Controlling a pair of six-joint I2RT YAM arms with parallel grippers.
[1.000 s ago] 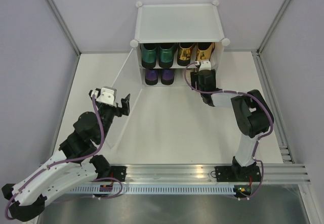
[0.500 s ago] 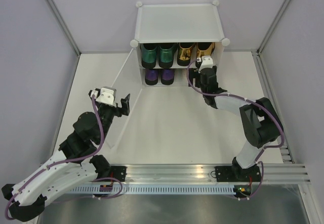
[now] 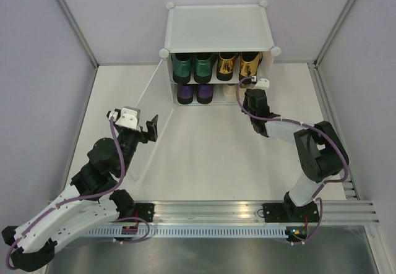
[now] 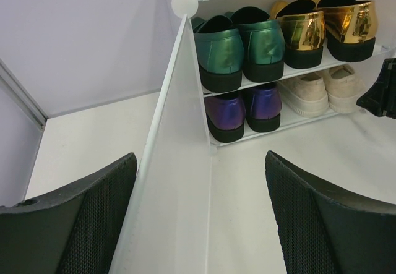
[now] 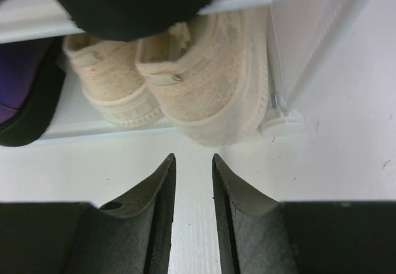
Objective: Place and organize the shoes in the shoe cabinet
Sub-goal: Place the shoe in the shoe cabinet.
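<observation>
Stock as you see it, operator:

1. Cabinet (image 3: 219,23): stands at the far edge of the table (image 3: 198,156), two tiers, front open. Its door (image 4: 176,162) is swung out toward the near left.
2. Green loafers (image 3: 193,67): upper tier, left half, heels toward you, side by side.
3. Gold loafers (image 3: 238,65): upper tier, right half, just beside the green pair, heels toward you.
4. Purple shoes (image 3: 195,93): lower tier, left half, under the green pair.
5. Sneakers (image 5: 185,88): lower tier, right half, touching each other. The right one's sole pokes out past the shelf's near edge, beside the cabinet's right foot.
6. Right gripper (image 5: 193,162): low over the table, just in front of the sneakers and apart from them. You will find its jaws drawn nearly together with a thin slit between; it grasps nothing.
7. Left gripper (image 4: 199,156): near left of the cabinet, at the door's free edge. Its jaws are spread wide, with the door's edge running between the fingers (image 4: 93,212). Whether either finger touches the door, you cannot tell.
</observation>
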